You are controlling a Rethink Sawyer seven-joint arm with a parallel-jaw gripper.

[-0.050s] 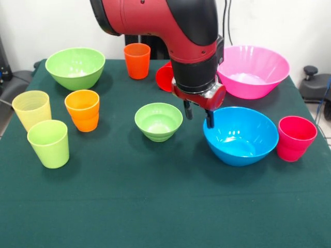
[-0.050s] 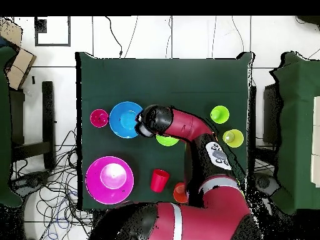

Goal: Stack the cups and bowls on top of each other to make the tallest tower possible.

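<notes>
between the small light green bowl [image 1: 159, 121] and the blue bowl [image 1: 240, 135], the claw [image 1: 199, 113] is held just above the green surface [image 1: 155, 206], its fingers parted fully and gripping nothing. the pink bowl [image 1: 252, 71] is seen behind. cups are scattered separately; nothing is stacked.
</notes>
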